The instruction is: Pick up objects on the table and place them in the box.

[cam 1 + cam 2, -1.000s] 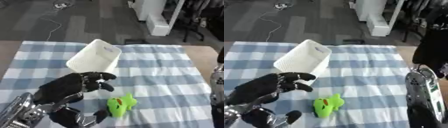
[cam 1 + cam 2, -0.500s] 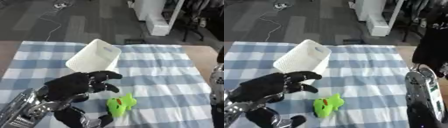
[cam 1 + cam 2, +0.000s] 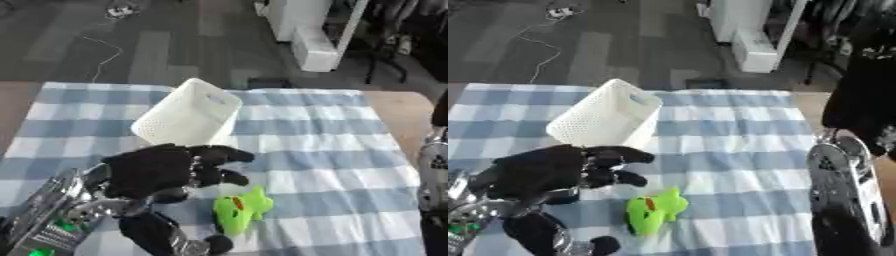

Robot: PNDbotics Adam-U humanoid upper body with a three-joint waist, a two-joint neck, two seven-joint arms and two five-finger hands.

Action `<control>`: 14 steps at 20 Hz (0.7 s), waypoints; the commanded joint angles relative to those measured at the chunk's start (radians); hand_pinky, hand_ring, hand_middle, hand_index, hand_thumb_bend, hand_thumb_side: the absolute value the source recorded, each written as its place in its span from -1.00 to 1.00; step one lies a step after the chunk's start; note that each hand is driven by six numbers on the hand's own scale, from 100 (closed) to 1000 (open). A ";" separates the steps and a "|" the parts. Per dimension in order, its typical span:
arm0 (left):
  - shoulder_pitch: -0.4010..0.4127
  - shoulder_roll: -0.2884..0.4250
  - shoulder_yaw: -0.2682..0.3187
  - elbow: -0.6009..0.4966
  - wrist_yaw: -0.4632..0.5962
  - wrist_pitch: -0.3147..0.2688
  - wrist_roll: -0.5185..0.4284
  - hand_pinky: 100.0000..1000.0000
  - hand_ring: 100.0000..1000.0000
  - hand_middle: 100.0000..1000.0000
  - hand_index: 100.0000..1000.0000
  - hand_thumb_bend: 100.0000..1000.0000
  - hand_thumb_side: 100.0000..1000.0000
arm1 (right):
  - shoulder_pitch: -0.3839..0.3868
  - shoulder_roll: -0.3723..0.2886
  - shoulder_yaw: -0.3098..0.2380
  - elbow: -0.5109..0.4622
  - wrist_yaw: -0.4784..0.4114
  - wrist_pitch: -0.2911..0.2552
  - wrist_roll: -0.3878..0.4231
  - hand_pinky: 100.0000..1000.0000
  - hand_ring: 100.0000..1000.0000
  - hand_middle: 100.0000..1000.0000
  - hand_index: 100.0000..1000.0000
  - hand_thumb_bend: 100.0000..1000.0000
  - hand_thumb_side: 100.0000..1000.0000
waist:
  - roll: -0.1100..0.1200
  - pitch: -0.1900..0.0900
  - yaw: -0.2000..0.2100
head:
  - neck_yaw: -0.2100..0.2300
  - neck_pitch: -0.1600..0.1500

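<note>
A bright green toy with a small red mark lies on the blue-and-white checked cloth near the front. A white perforated box stands behind it, upright with its open top up. My left hand hovers between the two, just left of and above the toy, fingers spread and loosely curled, holding nothing. Its thumb hangs low beside the toy. Of my right arm the forearm shows at the right edge, with the dark hand above it.
The table's wooden top shows past the cloth on the right. Beyond the far edge lie dark floor, a cable and white furniture.
My left hand has reached forward and to the right, its fingers now spread further over the cloth beside the toy. The toy and the box have stayed put.
</note>
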 commanded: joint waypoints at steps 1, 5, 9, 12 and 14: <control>-0.023 -0.009 0.002 0.010 -0.001 -0.002 -0.002 -1.00 1.00 1.00 0.85 -0.54 1.00 | -0.019 -0.004 -0.001 -0.018 -0.005 0.002 0.005 -0.43 -0.15 0.11 0.37 -1.00 0.92 | 0.003 -0.011 -0.003 | 0.004 -0.017; -0.034 -0.022 0.000 0.032 0.004 -0.006 0.009 -1.00 1.00 1.00 0.84 -0.54 0.99 | -0.020 -0.003 0.000 -0.018 -0.008 0.002 0.007 -0.43 -0.15 0.11 0.37 -1.00 0.92 | 0.002 -0.010 -0.005 | 0.004 -0.019; -0.047 -0.036 -0.001 0.066 0.015 -0.005 0.020 -1.00 1.00 1.00 0.84 -0.53 0.98 | -0.021 -0.001 0.001 -0.018 -0.010 0.002 0.008 -0.43 -0.15 0.11 0.37 -1.00 0.92 | 0.000 -0.009 -0.006 | 0.004 -0.024; -0.057 -0.047 -0.003 0.095 0.023 -0.005 0.025 -1.00 1.00 1.00 0.84 -0.53 0.97 | -0.021 0.001 0.001 -0.018 -0.013 0.003 0.010 -0.43 -0.15 0.11 0.37 -1.00 0.92 | -0.002 -0.008 -0.007 | 0.006 -0.027; -0.064 -0.053 -0.005 0.109 0.027 -0.006 0.027 -1.00 1.00 1.00 0.84 -0.52 0.96 | -0.022 0.001 0.001 -0.018 -0.014 0.003 0.011 -0.43 -0.15 0.11 0.37 -1.00 0.92 | -0.002 -0.008 -0.008 | 0.005 -0.028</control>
